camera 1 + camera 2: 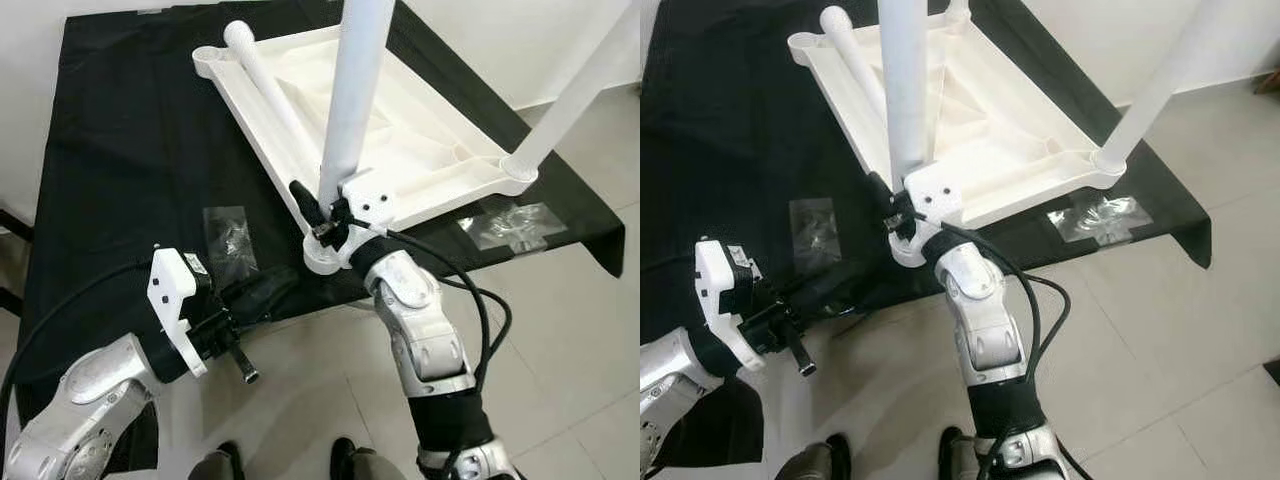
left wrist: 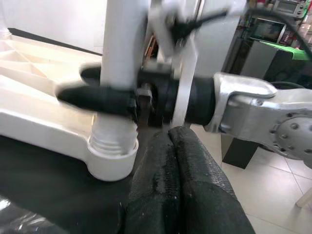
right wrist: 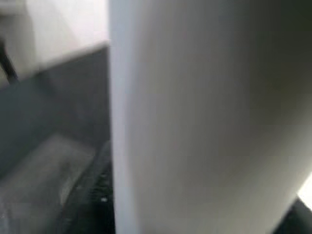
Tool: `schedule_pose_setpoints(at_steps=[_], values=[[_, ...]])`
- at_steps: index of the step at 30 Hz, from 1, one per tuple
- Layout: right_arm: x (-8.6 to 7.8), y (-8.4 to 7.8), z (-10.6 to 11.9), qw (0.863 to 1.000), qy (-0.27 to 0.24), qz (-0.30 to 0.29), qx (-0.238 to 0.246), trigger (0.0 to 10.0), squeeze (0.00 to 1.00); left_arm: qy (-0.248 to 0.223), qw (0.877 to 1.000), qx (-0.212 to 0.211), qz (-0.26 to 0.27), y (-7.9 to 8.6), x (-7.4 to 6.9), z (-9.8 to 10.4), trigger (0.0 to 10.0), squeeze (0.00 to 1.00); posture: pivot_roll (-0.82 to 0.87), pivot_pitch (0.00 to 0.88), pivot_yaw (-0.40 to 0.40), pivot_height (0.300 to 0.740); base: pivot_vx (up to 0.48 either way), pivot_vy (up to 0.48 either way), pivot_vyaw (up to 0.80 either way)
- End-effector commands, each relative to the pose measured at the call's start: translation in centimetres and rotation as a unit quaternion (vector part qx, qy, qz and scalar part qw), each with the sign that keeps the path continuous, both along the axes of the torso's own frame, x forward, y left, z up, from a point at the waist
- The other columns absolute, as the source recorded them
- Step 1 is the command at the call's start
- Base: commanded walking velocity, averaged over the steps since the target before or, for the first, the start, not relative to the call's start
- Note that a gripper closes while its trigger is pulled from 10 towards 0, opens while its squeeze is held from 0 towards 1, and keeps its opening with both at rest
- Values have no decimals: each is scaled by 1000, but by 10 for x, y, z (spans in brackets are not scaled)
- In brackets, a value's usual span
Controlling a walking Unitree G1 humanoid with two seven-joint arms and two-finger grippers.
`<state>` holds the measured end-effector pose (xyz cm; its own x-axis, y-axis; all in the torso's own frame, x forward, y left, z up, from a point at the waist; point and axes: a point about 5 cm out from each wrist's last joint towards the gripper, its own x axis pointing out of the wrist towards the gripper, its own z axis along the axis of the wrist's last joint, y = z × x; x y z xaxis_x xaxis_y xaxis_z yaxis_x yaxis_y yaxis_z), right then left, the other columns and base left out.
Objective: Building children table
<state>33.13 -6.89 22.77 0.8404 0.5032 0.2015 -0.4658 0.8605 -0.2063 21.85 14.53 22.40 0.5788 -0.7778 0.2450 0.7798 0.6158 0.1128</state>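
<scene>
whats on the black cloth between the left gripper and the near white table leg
A small clear plastic bag lies on the black cloth, between the left gripper and the upright white table leg, in the left eye view.

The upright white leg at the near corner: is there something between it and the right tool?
Nothing visible. The right tool is already closed around the upright white leg, just above the corner socket of the upturned tabletop.

A home room — pale tiled floor (image 1: 560, 340), white walls (image 1: 20, 100), a microwave (image 2: 269, 30) behind.
</scene>
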Motion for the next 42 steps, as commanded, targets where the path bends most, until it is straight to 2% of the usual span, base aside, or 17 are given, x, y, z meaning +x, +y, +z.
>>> schedule_pose_setpoints(at_steps=[1, 3, 4, 5, 6, 9, 13, 14, 15, 23, 24, 26, 28, 29, 36, 40, 42], values=[[3, -6, -4, 1000, 19, 13, 2, 10000, 1000, -2, 1000, -6, -6, -3, -2, 0, 10000, 0, 42, 324, -85, 740, 0, 0, 0], [3, -6, 2, 999, 15, 38, 6, 10000, 1000, -3, 1000, -6, -6, -4, -2, 0, 10000, 0, 46, 324, -85, 740, 0, 0, 0], [7, -12, 22, 993, -9, 116, -3, 10000, 302, -4, 1000, -7, -7, -5, -2, 1, 10000, 0, 54, 316, -94, 740, 0, 0, 0], [9, -16, 29, 989, -19, 144, -11, 10000, 302, -5, 1000, -6, -6, -5, -3, 0, 10000, 0, 54, 316, -94, 740, 0, 0, 0], [12, -21, 37, 984, -33, 173, -36, 10000, 0, -5, 1000, -6, -5, -5, -3, 0, 10000, 0, 56, 314, -97, 740, 0, 0, 0], [16, -30, 47, 966, -50, 234, -93, 10000, 0, -6, 1000, -5, -2, -4, -3, 0, 10000, 0, 60, 310, -98, 740, 0, 0, 0], [23, -37, 53, 945, -34, 303, -123, 10000, 0, -7, 1000, -4, 0, -3, -3, 1, 10000, 0, 63, 308, -100, 740, 0, 0, 0], [23, -37, 53, 945, -34, 303, -123, 10000, 0, -7, 1000, -4, 0, -3, -3, 1, 10000, 0, 63, 308, -100, 740, 0, 0, 0], [26, -39, 57, 933, -24, 334, -133, 10000, 0, -8, 1000, -2, 1, -3, -3, 0, 10000, 0, 71, 306, -102, 740, 0, 0, 0], [36, -42, 74, 907, -1, 399, -133, 10000, 0, -10, 1000, 3, 6, -1, -3, 2, 10000, 0, 94, 306, -105, 740, 0, 0, 0], [37, -45, 75, 893, 13, 429, -138, 10000, 0, -10, 1000, 3, 7, -1, -3, 2, 10000, 0, 99, 307, -104, 740, 0, 0, 0], [38, -46, 74, 887, 23, 438, -143, 9412, 0, -10, 1000, 4, 8, -1, -3, 3, 10000, 0, 101, 309, -106, 740, 0, 0, 0], [39, -47, 73, 884, 29, 443, -146, 9412, 0, -10, 1000, 4, 8, -1, -3, 3, 10000, 0, 100, 309, -106, 740, 0, 0, 0], [40, -48, 69, 877, 40, 455, -151, 0, 0, -11, 1000, 4, 8, -1, -3, 3, 10000, 0, 92, 312, -113, 740, 0, 0, 0], [40, -48, 67, 864, 49, 477, -150, 0, 0, -10, 1000, 2, 9, -1, -3, 2, 10000, 0, 75, 310, -108, 740, 0, 0, 0], [41, -49, 67, 864, 47, 479, -145, 0, 0, -9, 1000, 0, 7, -1, -3, 2, 10000, 0, 76, 308, -106, 740, 0, 0, 0], [44, -48, 66, 873, 40, 459, -158, 0, 0, -9, 1000, 0, 7, -1, -3, 2, 10000, 0, 76, 305, -104, 740, 0, 0, 0]])
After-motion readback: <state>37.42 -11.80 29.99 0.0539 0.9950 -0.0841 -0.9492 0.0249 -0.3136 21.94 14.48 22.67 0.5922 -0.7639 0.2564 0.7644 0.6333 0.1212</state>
